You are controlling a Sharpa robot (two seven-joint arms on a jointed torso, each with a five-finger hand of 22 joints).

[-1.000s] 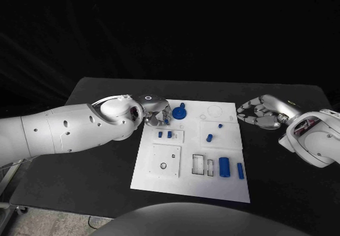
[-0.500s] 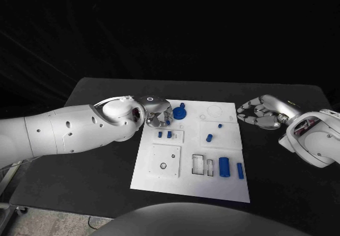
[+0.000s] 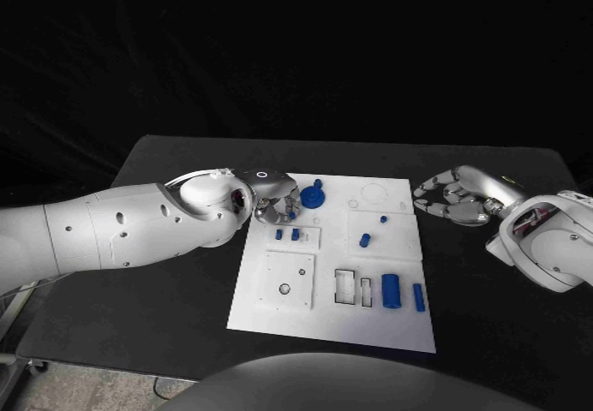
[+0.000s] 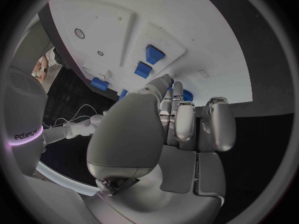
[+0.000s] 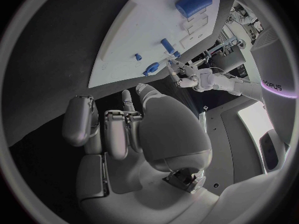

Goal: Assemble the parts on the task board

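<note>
The white task board (image 3: 324, 321) lies mid-table. A round blue part (image 3: 313, 198) with a knob stands near its far left corner. My left hand (image 3: 274, 200) is right beside that part, its fingers held close together and reaching to it; a separate small blue piece (image 4: 187, 95) shows at the fingertips (image 4: 176, 92). I cannot tell whether the fingers grip it. My right hand (image 3: 451, 198) hovers off the board's right edge with fingers curled in and nothing in them. Two small blue pegs (image 3: 288, 233) stand just nearer than the left hand.
More blue parts stand on the board: a small peg (image 3: 383, 219), a block (image 3: 365, 241), a thick cylinder (image 3: 391, 289) and a bar (image 3: 419, 297). A square plate (image 3: 288, 280) lies at the near left, with two rectangular slots to its right. Black table (image 3: 161, 282) surrounds the board.
My left hand has edged slightly to the right and nearer, beside the round blue part. My right hand has stayed put.
</note>
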